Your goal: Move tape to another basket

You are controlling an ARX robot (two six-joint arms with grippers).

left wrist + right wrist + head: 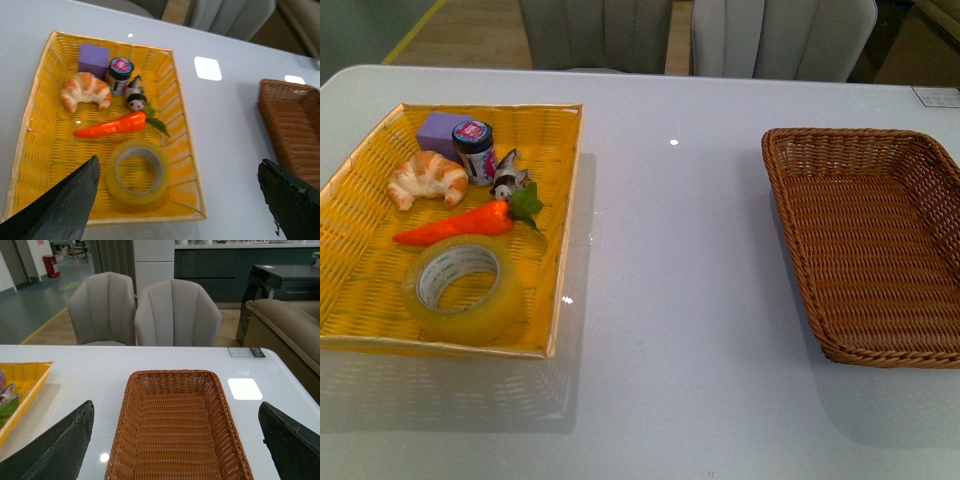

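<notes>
Left gripper (178, 162), right gripper (176, 404) — fingers (70, 205) apart

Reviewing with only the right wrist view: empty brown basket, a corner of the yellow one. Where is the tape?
Observer: The tape lies flat in the yellow basket, at its end nearest the robot.
Operator: Anything crowding it?
Observer: A carrot lies right behind it; whether they touch is unclear.
Operator: And the left arm?
Observer: The left gripper looks down on the tape, jaws open, empty.
</notes>
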